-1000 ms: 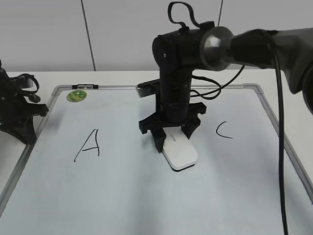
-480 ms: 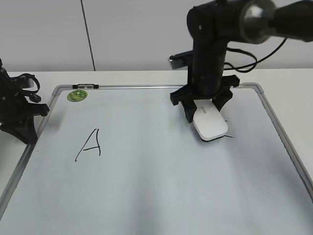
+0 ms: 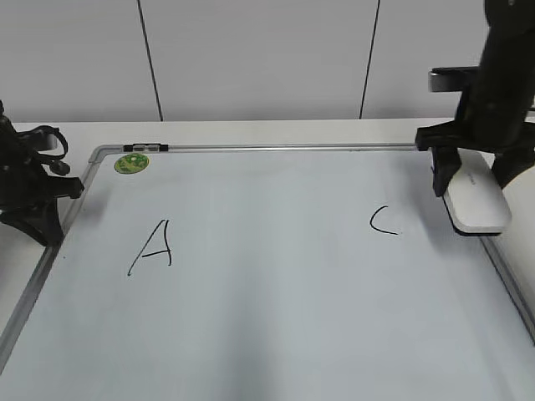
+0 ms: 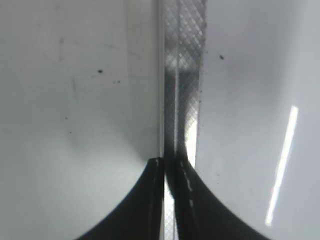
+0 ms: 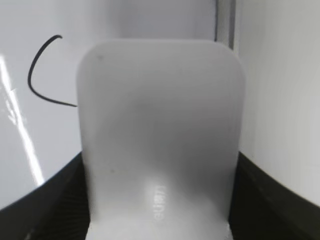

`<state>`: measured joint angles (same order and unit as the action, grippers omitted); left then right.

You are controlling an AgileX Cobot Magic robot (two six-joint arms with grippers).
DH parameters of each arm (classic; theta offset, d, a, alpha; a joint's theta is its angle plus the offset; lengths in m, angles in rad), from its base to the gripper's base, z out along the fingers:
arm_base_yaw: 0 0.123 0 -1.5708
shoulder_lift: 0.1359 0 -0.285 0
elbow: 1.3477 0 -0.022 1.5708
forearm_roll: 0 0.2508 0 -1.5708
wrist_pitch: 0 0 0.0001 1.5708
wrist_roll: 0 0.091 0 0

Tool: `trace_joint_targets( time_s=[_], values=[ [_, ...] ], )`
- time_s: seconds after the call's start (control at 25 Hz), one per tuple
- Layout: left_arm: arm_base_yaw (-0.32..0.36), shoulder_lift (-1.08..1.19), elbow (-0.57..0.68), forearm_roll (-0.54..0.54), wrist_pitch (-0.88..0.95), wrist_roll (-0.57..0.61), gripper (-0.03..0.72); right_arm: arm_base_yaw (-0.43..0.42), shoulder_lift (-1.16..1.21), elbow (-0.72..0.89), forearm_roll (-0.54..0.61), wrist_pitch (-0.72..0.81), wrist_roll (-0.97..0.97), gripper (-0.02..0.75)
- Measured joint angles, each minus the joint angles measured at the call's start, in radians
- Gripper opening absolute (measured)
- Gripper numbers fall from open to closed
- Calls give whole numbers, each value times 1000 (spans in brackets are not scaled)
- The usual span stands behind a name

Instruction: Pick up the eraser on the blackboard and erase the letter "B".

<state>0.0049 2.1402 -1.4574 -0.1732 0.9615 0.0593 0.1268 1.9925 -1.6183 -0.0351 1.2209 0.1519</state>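
The blackboard [image 3: 267,317] lies flat on the white table [image 3: 251,131], its grey frame running round a pale writing surface. On that surface a black "A" [image 3: 152,248] stands toward the board's left side and a black "C" [image 3: 384,221] toward its right; between them the surface reads bare, with no "B" to be seen there. A round green magnet [image 3: 131,163] sits in the board's far left corner, just inside the frame. The right gripper [image 3: 476,180] hangs at the board's right edge, its black jaws closed on the sides of the eraser [image 3: 476,203], which is held tilted, its near end over the frame rail; whether it touches the board cannot be judged from the exterior view. In the right wrist view the eraser [image 5: 160,135] fills the frame, with the "C" [image 5: 45,72] to its left and the frame rail beyond its far right corner. The left gripper [image 3: 33,188] rests at the board's left edge, outside the frame; in the left wrist view its fingertips [image 4: 157,167] appear pressed nearly together over the rail, holding nothing, though the view is close and dim.
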Motion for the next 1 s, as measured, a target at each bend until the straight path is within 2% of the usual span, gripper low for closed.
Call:
trace_joint_targets(
  time_s=[0.12,0.2,1.0],
  values=[
    [0,0,0,-2,0,0,43,-67,-8,37,140,0,-96,518],
    [0,0,0,-2,0,0,43,-89,-8,55,167,0,-120,518],
    [0,0,0,-5,0,0,43,-101,-8,73,129,0,-141,518]
  ],
)
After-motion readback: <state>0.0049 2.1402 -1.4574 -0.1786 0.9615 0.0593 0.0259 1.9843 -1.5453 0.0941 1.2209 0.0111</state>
